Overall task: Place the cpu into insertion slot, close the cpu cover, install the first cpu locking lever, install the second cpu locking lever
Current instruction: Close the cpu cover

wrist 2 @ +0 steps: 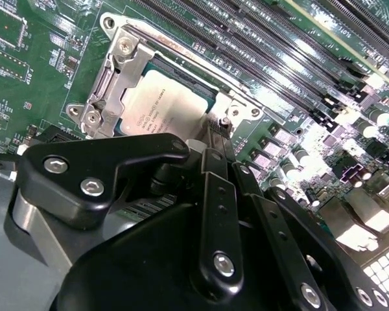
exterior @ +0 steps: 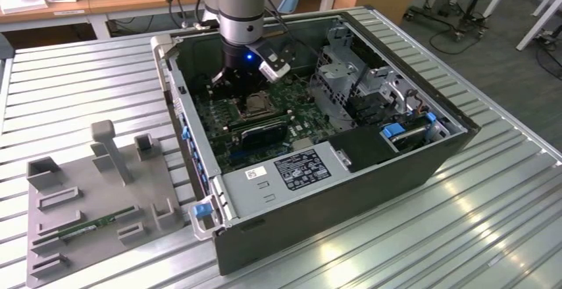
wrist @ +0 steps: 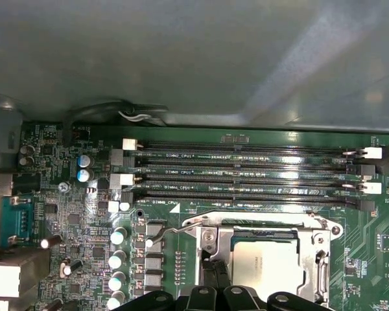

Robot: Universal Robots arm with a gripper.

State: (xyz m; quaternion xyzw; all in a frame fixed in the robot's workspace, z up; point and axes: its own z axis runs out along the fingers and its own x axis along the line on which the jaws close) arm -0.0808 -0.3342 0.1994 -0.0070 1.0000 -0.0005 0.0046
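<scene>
Black metal claw (wrist 2: 218,139) sits nearest in the second wrist view. Its two slim fingers (wrist 2: 209,144) are pressed together, with nothing I can make out between them. The tips hang at the edge of the socket, just beside one corner of the thin square silver cover plate (wrist 2: 104,97).

Beyond the tips lies the small flat square silvery-tan cpu (wrist 2: 162,103). It rests flat inside the square black insertion slot (wrist 2: 181,74), whose dark edge shows along one side of the chip. The cover plate lies down over the chip, its window framing the metal face. I judge the first two steps done: chip seated, cover closed.

The levers are less clear. A thin silver wire lever with a hooked end (wrist: 165,232) juts out beside the socket in the first wrist view. A long straight rod (wrist 2: 194,65) runs low along the far side of the cover in the second wrist view. I cannot tell whether either is latched, so the locking steps look unfinished or in hand.

Past the socket run the long narrow black memory slots (wrist: 246,175) on the green circuit board (wrist: 78,227). In the exterior view all this lies inside an open black computer case (exterior: 351,190) on a ribbed metal desk (exterior: 491,223), with a grey plastic parts holder (exterior: 88,190) well apart toward the exterior view's left.
</scene>
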